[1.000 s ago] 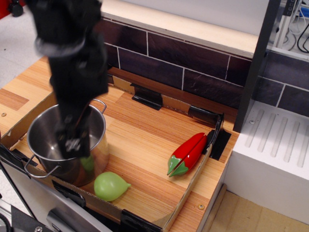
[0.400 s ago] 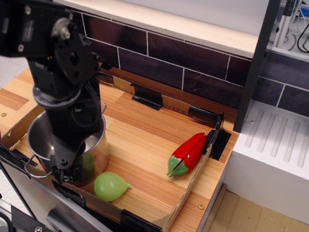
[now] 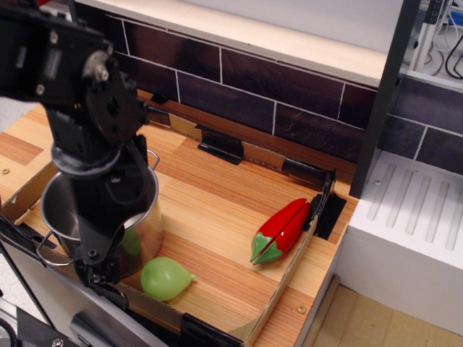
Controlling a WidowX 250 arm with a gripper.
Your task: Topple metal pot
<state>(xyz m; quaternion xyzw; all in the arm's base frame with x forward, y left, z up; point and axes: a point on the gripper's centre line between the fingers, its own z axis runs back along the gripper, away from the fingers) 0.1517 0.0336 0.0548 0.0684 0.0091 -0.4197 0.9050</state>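
The metal pot (image 3: 149, 230) stands upright at the front left of the wooden tray, shiny steel, with one wire handle at the back (image 3: 152, 156) and one at the front left (image 3: 45, 253). My black arm reaches down over it and hides most of its opening. My gripper (image 3: 100, 270) is low at the pot's front rim, near the tray's front edge. Its fingers are dark and seen end-on, so I cannot tell whether they are open or shut, or whether they grip the rim.
A green pear-shaped object (image 3: 166, 277) lies just right of the pot's base. A red pepper (image 3: 281, 229) lies at the tray's right side. Cardboard walls with black clips (image 3: 221, 145) edge the tray. A tiled wall stands behind, and a white drainer (image 3: 412, 217) to the right.
My arm has swung down and toward the front; the gripper has gone from above the pot down to its front rim. The pot stays upright in the same place.
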